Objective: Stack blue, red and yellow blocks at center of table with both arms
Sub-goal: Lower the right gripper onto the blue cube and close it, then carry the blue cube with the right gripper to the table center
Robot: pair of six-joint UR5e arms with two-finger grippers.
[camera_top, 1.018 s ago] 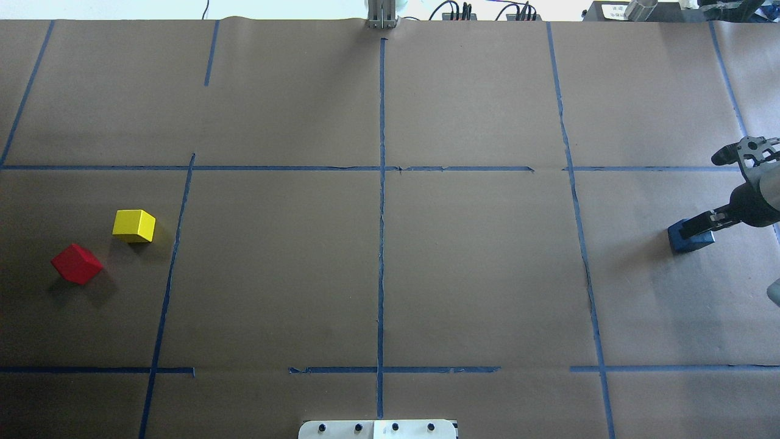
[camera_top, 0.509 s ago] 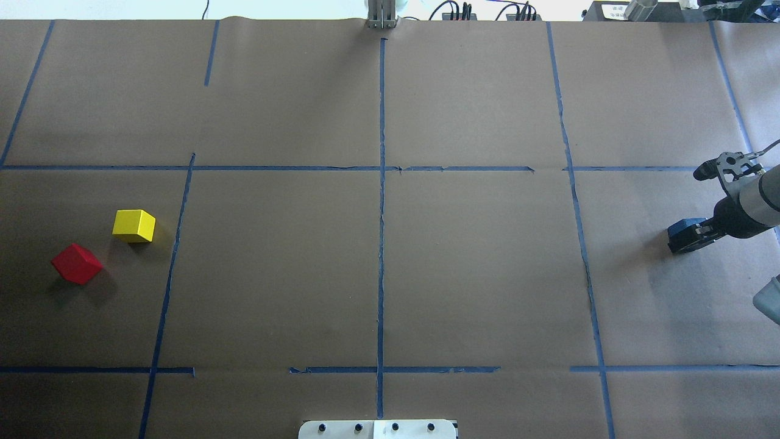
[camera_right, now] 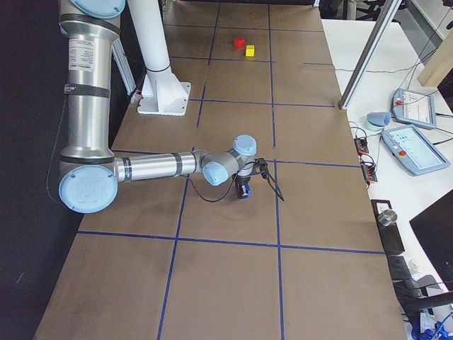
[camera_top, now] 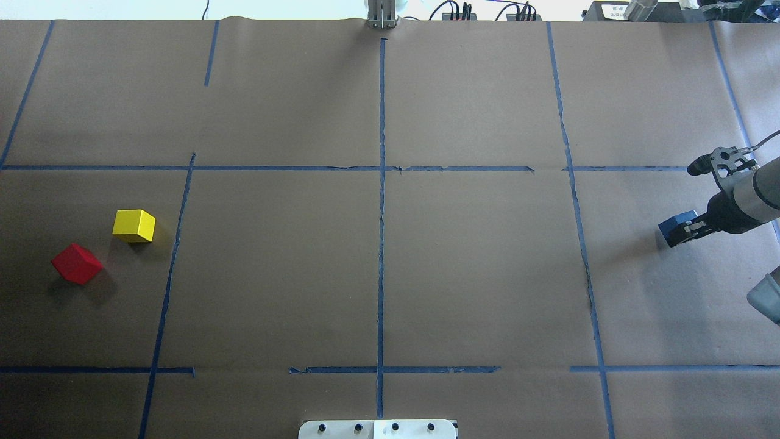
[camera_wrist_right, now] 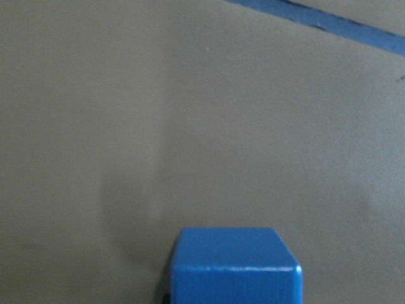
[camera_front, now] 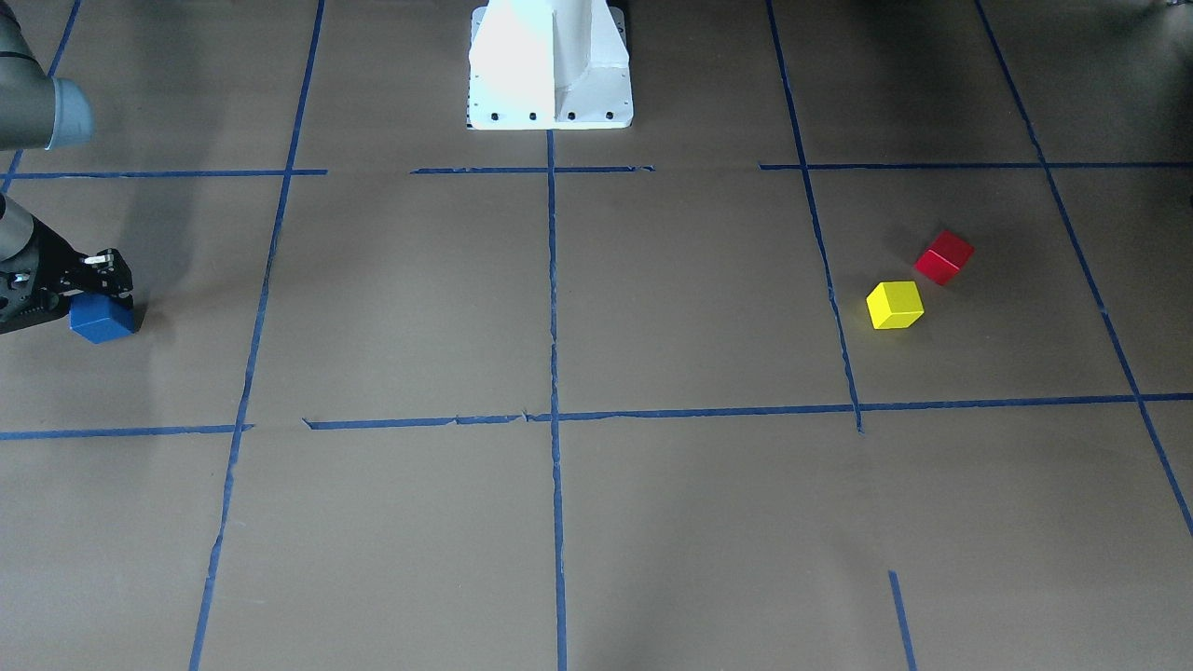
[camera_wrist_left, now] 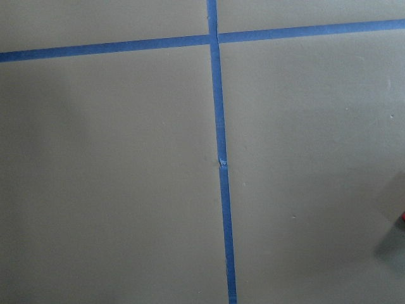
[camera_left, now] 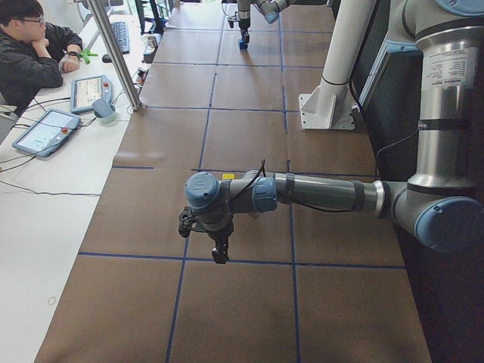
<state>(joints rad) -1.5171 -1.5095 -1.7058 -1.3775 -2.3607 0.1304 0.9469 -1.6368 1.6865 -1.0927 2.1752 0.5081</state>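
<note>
The blue block (camera_top: 672, 224) is at the table's (camera_top: 475, 274) right end, and my right gripper (camera_top: 684, 228) is shut on it. The front-facing view has this blue block (camera_front: 101, 319) under the gripper (camera_front: 101, 284) at the left edge. It fills the bottom of the right wrist view as a blue block (camera_wrist_right: 234, 266). The yellow block (camera_top: 134, 225) and red block (camera_top: 76, 263) lie close together at the table's left end, apart from each other. My left gripper (camera_left: 219, 253) shows only in the exterior left view, hanging over the table; I cannot tell whether it is open or shut.
The white pedestal (camera_front: 550, 65) stands at the robot's edge of the table. A seated person (camera_left: 30, 53) and tablets (camera_left: 91, 91) are at a side desk beyond a metal pole (camera_left: 113, 53). Blue tape lines (camera_top: 381, 213) cross at the table's centre.
My right gripper has shut on the blue block and shifted it a little left and slightly farther from the robot in the overhead view. The red and yellow blocks have not moved.
</note>
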